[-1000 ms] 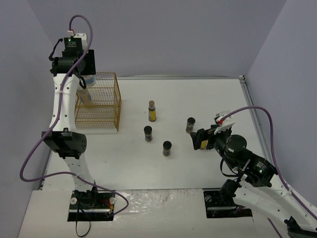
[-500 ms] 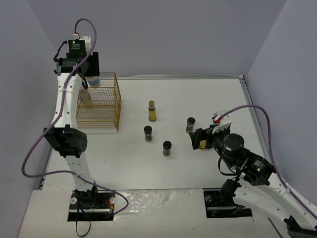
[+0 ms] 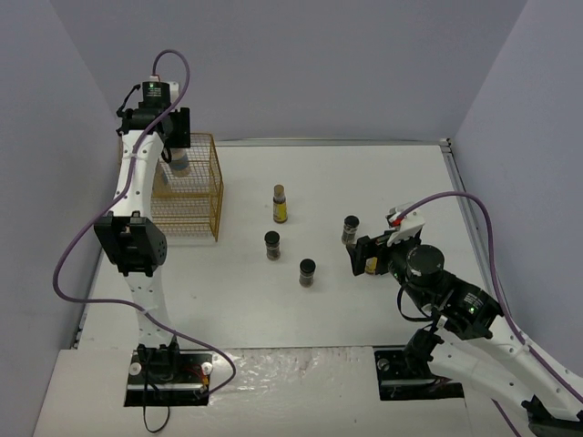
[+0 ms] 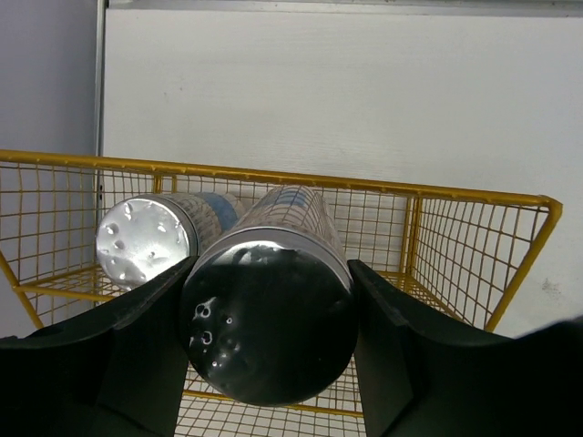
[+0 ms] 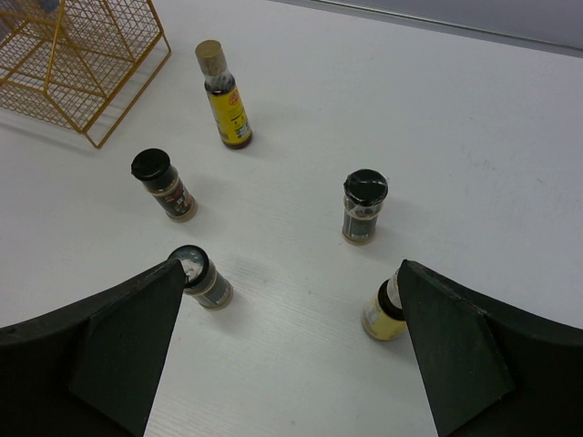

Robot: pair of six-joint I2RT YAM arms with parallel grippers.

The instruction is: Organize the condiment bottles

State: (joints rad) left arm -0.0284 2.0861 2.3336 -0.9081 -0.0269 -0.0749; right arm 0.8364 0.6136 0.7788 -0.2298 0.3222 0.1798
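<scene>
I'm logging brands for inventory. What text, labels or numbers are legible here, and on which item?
No text is legible in any view.
yellow bottles: label print too small.
dark jars: labels blurred.
pale jar in the left end effector: blue label, print blurred.
second pale jar: label mostly hidden.

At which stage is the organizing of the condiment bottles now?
Done: the first silver-lidded jar lies in the yellow wire basket. In hand: the left gripper is shut on the second silver-lidded jar at the basket. Left: two yellow bottles and three dark jars stand on the table, under the open right gripper.
</scene>
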